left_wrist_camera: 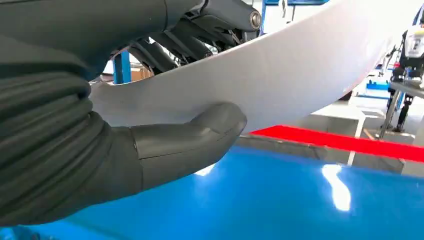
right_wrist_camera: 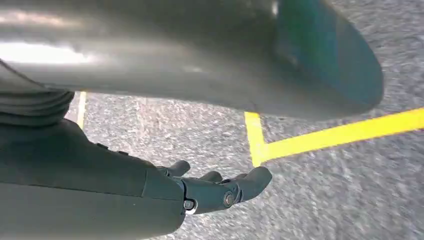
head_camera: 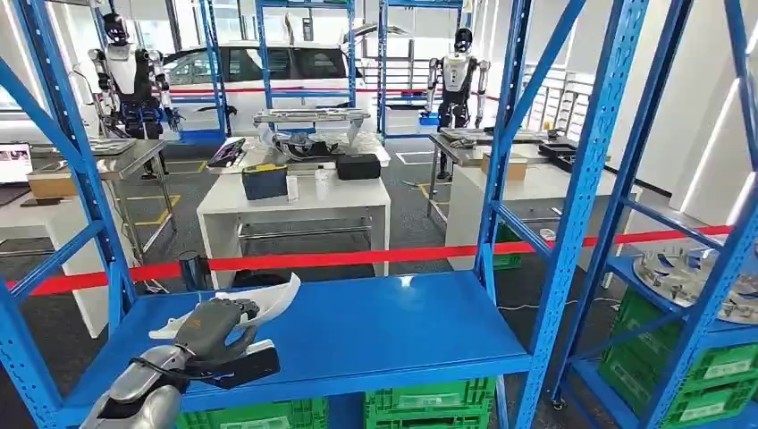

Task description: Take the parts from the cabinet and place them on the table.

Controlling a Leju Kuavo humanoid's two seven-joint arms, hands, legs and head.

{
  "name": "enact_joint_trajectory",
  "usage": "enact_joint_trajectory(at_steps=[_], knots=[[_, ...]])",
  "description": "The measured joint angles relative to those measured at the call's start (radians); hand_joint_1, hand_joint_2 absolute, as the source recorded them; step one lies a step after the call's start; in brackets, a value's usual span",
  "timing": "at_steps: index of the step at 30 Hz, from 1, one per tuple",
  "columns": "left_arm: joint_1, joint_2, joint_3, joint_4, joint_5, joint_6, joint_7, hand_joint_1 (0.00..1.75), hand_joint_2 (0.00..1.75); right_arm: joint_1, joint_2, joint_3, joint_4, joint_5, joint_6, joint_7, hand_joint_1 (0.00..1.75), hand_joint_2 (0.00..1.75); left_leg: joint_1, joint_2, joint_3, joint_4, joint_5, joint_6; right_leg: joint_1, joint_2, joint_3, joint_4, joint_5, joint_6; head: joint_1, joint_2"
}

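A long, curved white part [head_camera: 273, 299] lies at the left end of the blue cabinet shelf [head_camera: 384, 331]. My left hand [head_camera: 214, 326] grips it there. In the left wrist view the white part [left_wrist_camera: 300, 75] runs between the thick grey thumb [left_wrist_camera: 200, 135] below it and the darker fingers [left_wrist_camera: 175, 45] above it, just above the shelf surface [left_wrist_camera: 280, 200]. My right hand [right_wrist_camera: 215, 190] hangs over grey floor with a yellow line, its fingers loosely spread and holding nothing.
Blue rack uprights [head_camera: 585, 179] and diagonal braces frame the shelf. Green crates [head_camera: 429, 398] sit beneath it. A round silver part [head_camera: 688, 273] lies on the neighbouring right shelf. Beyond a red barrier tape [head_camera: 357, 259] stand white tables [head_camera: 295, 201] and two other robots.
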Motion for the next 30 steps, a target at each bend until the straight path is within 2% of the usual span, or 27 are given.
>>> enact_joint_trajectory(at_steps=[1, 2, 3, 4, 6, 7, 8, 9, 10, 11, 12, 13, 14, 15, 16, 17, 18, 19, 22, 23, 24, 25, 26, 27, 28, 29, 30], knots=[[0.000, 0.001, 0.000, 0.000, 0.000, 0.000, 0.001, 1.75, 1.75, -0.001, 0.000, 0.000, 0.000, 0.000, 0.003, 0.000, 0.00, 0.00, 0.000, 0.000, -0.014, 0.003, 0.010, -0.003, 0.005, 0.000, 0.068, -0.090, 0.032, -0.006, 0.000, 0.000], [0.000, 0.002, 0.000, -0.002, 0.000, 0.001, 0.001, 1.75, 1.75, -0.002, 0.000, 0.000, 0.000, 0.000, 0.003, 0.000, 0.00, 0.00, -0.001, 0.000, -0.022, 0.006, 0.018, -0.006, 0.009, 0.000, 0.134, -0.177, 0.034, -0.013, 0.000, 0.000], [0.001, 0.003, 0.000, -0.007, 0.000, 0.002, 0.002, 1.75, 1.75, -0.005, -0.002, 0.000, 0.000, 0.001, 0.003, 0.000, 0.00, 0.00, -0.004, 0.000, -0.030, 0.008, 0.024, -0.011, 0.015, 0.000, 0.176, -0.251, -0.002, -0.020, 0.000, 0.000], [0.002, 0.007, 0.000, -0.008, 0.000, 0.003, 0.003, 1.75, 1.75, -0.005, -0.002, 0.000, 0.000, 0.002, 0.003, 0.000, 0.00, 0.00, -0.003, 0.002, -0.027, 0.005, 0.032, -0.017, 0.017, 0.000, 0.167, -0.241, 0.013, -0.019, -0.001, 0.000], [0.002, 0.007, 0.000, -0.010, -0.001, 0.006, 0.002, 1.75, 1.75, -0.006, -0.002, 0.000, 0.000, 0.003, 0.003, 0.001, 0.00, 0.00, 0.001, 0.003, -0.028, 0.000, 0.049, -0.028, 0.020, 0.001, 0.162, -0.251, 0.019, -0.028, -0.001, 0.000], [0.003, 0.008, -0.001, -0.011, -0.002, 0.006, 0.002, 1.75, 1.75, -0.006, -0.002, 0.000, 0.000, 0.003, 0.003, 0.001, 0.00, 0.00, -0.001, 0.002, -0.029, -0.004, 0.057, -0.035, 0.018, 0.000, 0.159, -0.258, 0.030, -0.035, -0.002, 0.000], [0.003, 0.012, -0.001, -0.011, -0.003, 0.008, 0.002, 1.75, 1.75, -0.006, 0.000, 0.000, 0.000, 0.003, 0.003, 0.001, 0.00, 0.00, 0.002, -0.001, -0.040, 0.004, 0.048, -0.039, 0.010, -0.007, 0.156, -0.267, 0.046, -0.039, -0.001, 0.000], [0.002, 0.014, -0.001, -0.011, -0.003, 0.010, 0.001, 1.75, 1.75, -0.007, 0.000, 0.000, 0.000, 0.002, 0.003, 0.000, 0.00, 0.00, 0.001, -0.003, -0.051, 0.031, 0.000, -0.046, 0.010, -0.007, 0.148, -0.271, 0.058, -0.045, -0.003, 0.000], [-0.001, 0.016, -0.001, -0.011, -0.003, 0.011, 0.001, 1.75, 1.75, -0.007, 0.000, 0.000, 0.000, -0.001, 0.003, 0.000, 0.00, 0.00, 0.004, -0.003, -0.069, 0.097, -0.066, -0.053, 0.008, -0.007, 0.133, -0.271, 0.071, -0.048, -0.003, 0.000], [-0.002, 0.016, -0.002, -0.011, -0.003, 0.012, 0.001, 1.75, 1.75, -0.007, 0.000, 0.000, 0.000, -0.002, 0.003, 0.000, 0.00, 0.00, 0.008, -0.002, -0.088, 0.171, -0.117, -0.059, 0.007, -0.007, 0.120, -0.270, 0.081, -0.048, -0.004, 0.000], [-0.002, 0.016, -0.002, -0.011, -0.003, 0.012, 0.001, 1.75, 1.75, -0.006, 0.000, 0.000, 0.000, -0.003, 0.003, 0.000, 0.00, 0.00, 0.012, -0.002, -0.105, 0.251, -0.154, -0.065, 0.007, -0.008, 0.105, -0.270, 0.093, -0.047, -0.004, 0.000], [-0.002, 0.016, -0.002, -0.010, -0.003, 0.012, 0.001, 1.75, 1.75, -0.006, 0.000, 0.000, 0.000, -0.003, 0.003, 0.002, 0.00, 0.00, 0.015, -0.002, -0.107, 0.295, -0.159, -0.069, 0.006, -0.009, 0.090, -0.269, 0.103, -0.046, -0.004, 0.000], [-0.002, 0.017, -0.002, -0.009, -0.003, 0.011, 0.001, 1.75, 1.75, -0.006, 0.000, 0.000, 0.000, -0.003, 0.003, 0.002, 0.00, 0.00, 0.018, -0.002, -0.092, 0.299, -0.140, -0.072, 0.005, -0.009, 0.076, -0.269, 0.114, -0.043, -0.004, 0.000], [-0.003, 0.016, -0.002, -0.009, -0.003, 0.011, 0.001, 1.75, 1.75, -0.006, 0.000, 0.000, 0.000, -0.003, 0.003, 0.003, 0.00, 0.00, 0.021, -0.002, -0.059, 0.268, -0.110, -0.074, 0.003, -0.010, 0.062, -0.268, 0.125, -0.040, -0.004, 0.000], [-0.006, 0.016, -0.002, -0.009, -0.003, 0.011, 0.000, 1.75, 1.75, -0.006, 0.000, 0.000, 0.000, -0.003, 0.003, 0.003, 0.00, 0.00, 0.023, -0.002, -0.003, 0.196, -0.079, -0.076, 0.001, -0.010, 0.047, -0.265, 0.135, -0.035, -0.004, 0.000], [-0.010, 0.016, -0.002, -0.010, -0.003, 0.011, 0.001, 1.75, 1.75, -0.006, 0.000, 0.000, 0.000, -0.003, 0.003, 0.003, 0.00, 0.00, 0.026, -0.001, 0.062, 0.112, -0.070, -0.078, -0.001, -0.009, 0.036, -0.262, 0.144, -0.030, -0.003, 0.000], [-0.017, 0.016, -0.002, -0.011, -0.003, 0.011, 0.000, 1.75, 1.75, -0.006, 0.000, 0.000, 0.000, -0.003, 0.003, 0.003, 0.00, 0.00, 0.027, -0.002, 0.123, 0.023, -0.110, -0.078, 0.000, -0.009, 0.026, -0.257, 0.150, -0.023, -0.004, 0.000], [-0.019, 0.013, -0.003, -0.013, -0.003, 0.012, 0.000, 1.75, 1.75, -0.006, 0.000, 0.000, 0.000, -0.003, 0.003, 0.003, 0.00, 0.00, 0.015, -0.008, 0.141, -0.002, -0.116, -0.060, 0.000, -0.009, 0.022, -0.255, 0.158, -0.015, -0.002, 0.000], [-0.025, 0.013, -0.003, -0.011, -0.002, 0.013, 0.000, 1.75, 1.75, -0.005, 0.002, 0.000, 0.000, -0.003, 0.003, 0.002, 0.00, 0.00, 0.008, -0.006, 0.118, -0.004, -0.102, -0.034, -0.006, -0.007, 0.021, -0.264, 0.182, 0.007, -0.004, 0.000], [-0.027, 0.012, -0.003, -0.011, -0.002, 0.013, 0.000, 1.75, 1.75, -0.003, 0.002, 0.000, 0.000, -0.003, 0.003, 0.003, 0.00, 0.00, 0.013, -0.001, 0.113, -0.011, -0.088, -0.017, -0.011, -0.005, 0.015, -0.259, 0.178, 0.013, -0.005, 0.000], [-0.030, 0.010, -0.004, -0.011, -0.002, 0.013, 0.001, 1.75, 1.75, 0.000, 0.003, 0.000, 0.000, -0.003, 0.007, 0.003, 0.00, 0.00, 0.012, 0.001, 0.108, -0.013, -0.077, -0.010, -0.009, -0.004, 0.001, -0.233, 0.133, 0.016, -0.003, 0.000], [-0.032, 0.009, -0.004, -0.011, -0.003, 0.012, 0.001, 1.75, 1.75, 0.000, 0.005, 0.000, 0.000, -0.003, 0.012, 0.007, 0.00, 0.00, 0.011, 0.001, 0.093, -0.012, -0.065, -0.002, -0.010, -0.004, -0.018, -0.176, 0.067, 0.018, -0.003, 0.000], [-0.034, 0.008, -0.004, -0.011, -0.003, 0.011, 0.001, 1.75, 1.75, 0.000, 0.005, 0.000, 0.000, -0.003, 0.013, 0.013, 0.00, 0.00, 0.010, 0.001, 0.080, -0.011, -0.053, 0.000, -0.009, -0.004, -0.039, -0.103, 0.008, 0.020, -0.004, 0.000], [-0.034, 0.007, -0.005, -0.009, -0.003, 0.010, 0.002, 1.75, 1.75, -0.001, 0.005, 0.000, 0.000, -0.005, 0.013, 0.019, 0.00, 0.00, 0.007, 0.001, 0.065, -0.011, -0.042, 0.002, -0.008, -0.003, -0.058, -0.023, -0.033, 0.021, -0.003, 0.000], [-0.034, 0.005, -0.006, -0.006, -0.003, 0.010, 0.002, 1.75, 1.75, -0.001, 0.005, 0.000, 0.000, -0.007, 0.013, 0.023, 0.00, 0.00, 0.005, 0.000, 0.049, -0.009, -0.031, 0.003, -0.007, -0.003, -0.068, 0.034, -0.046, 0.020, -0.003, 0.000], [-0.034, 0.002, -0.006, -0.003, -0.005, 0.010, 0.003, 1.75, 1.75, -0.001, 0.005, 0.000, 0.000, -0.009, 0.013, 0.027, 0.00, 0.00, 0.003, 0.000, 0.034, -0.007, -0.022, 0.003, -0.005, -0.003, -0.061, 0.055, -0.033, 0.017, -0.004, 0.000], [-0.034, -0.002, -0.006, 0.002, -0.010, 0.010, 0.004, 1.75, 1.75, -0.001, 0.005, 0.000, 0.000, -0.009, 0.013, 0.033, 0.00, 0.00, 0.002, 0.000, 0.018, -0.004, -0.011, 0.001, -0.003, -0.002, -0.031, 0.032, 0.000, 0.013, -0.003, 0.000]])
